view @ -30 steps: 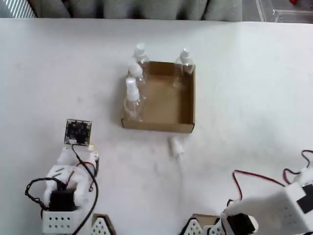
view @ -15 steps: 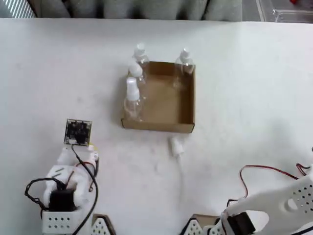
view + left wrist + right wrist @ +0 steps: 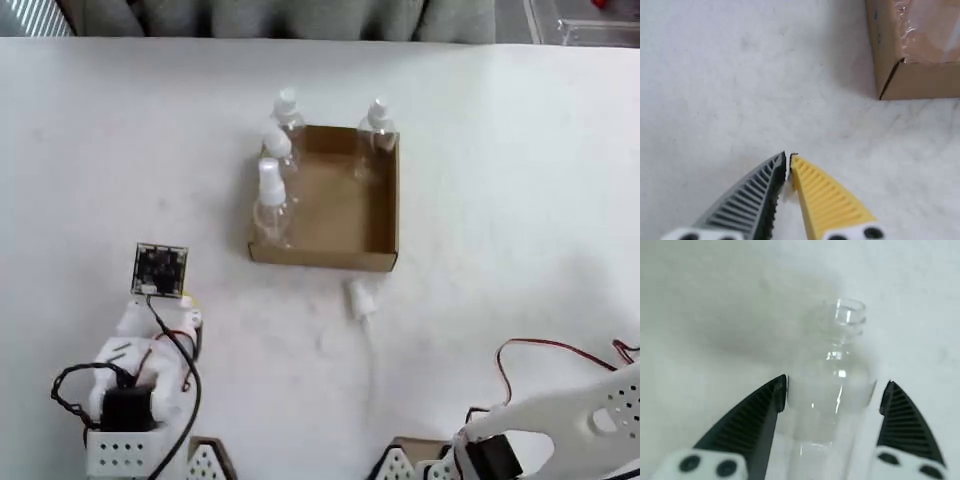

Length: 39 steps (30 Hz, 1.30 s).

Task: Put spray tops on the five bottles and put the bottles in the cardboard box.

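From above, a brown cardboard box point(image 3: 383, 262) sits mid-way on the white counter point(image 3: 520, 180). Four clear plastic bottles with white spray tops point(image 3: 270, 205) stand upright at it, three along one side wall and one at a far corner. A loose white spray top point(image 3: 360, 298) lies on the counter just in front of the box.

At the left wrist, the left tool point(image 3: 788, 159) is clenched on nothing, its grey and yellow tips touching above bare counter, near a corner of the box point(image 3: 900, 65).

At the right wrist, the right tool point(image 3: 834, 390) brackets a clear uncapped plastic bottle point(image 3: 837, 375). I cannot tell whether it grips the bottle.
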{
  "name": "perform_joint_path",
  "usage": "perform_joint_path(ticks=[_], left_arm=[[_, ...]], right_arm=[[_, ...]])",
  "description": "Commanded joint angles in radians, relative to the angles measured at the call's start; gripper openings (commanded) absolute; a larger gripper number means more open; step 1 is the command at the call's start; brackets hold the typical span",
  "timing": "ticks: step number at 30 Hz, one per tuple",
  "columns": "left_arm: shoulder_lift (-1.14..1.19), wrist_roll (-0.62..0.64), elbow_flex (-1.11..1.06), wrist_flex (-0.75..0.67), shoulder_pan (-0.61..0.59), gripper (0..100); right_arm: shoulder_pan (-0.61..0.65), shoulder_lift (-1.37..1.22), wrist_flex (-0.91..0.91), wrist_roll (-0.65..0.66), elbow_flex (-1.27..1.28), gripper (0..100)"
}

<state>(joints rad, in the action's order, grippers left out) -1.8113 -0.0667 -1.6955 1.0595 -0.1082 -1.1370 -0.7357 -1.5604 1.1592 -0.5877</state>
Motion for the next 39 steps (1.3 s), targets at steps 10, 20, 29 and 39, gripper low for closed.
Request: perform_joint_path(ticks=[10, 20, 29, 39], left_arm=[[-0.012, -0.008, 0.002, 0.003, -0.012, 2], [-0.012, -0.008, 0.002, 0.003, -0.01, 2], [-0.012, -0.008, 0.002, 0.003, -0.01, 2], [-0.012, -0.008, 0.002, 0.003, -0.01, 2]], right_arm=[[-0.061, 0.114, -0.012, -0.083, -0.046, 26.5], [-0.061, 0.182, -0.079, -0.158, -0.043, 22.2], [-0.05, 0.395, -0.033, -0.163, 0.204, 23.8], [-0.022, 0.573, 0.354, -0.164, 0.582, 24.0]])
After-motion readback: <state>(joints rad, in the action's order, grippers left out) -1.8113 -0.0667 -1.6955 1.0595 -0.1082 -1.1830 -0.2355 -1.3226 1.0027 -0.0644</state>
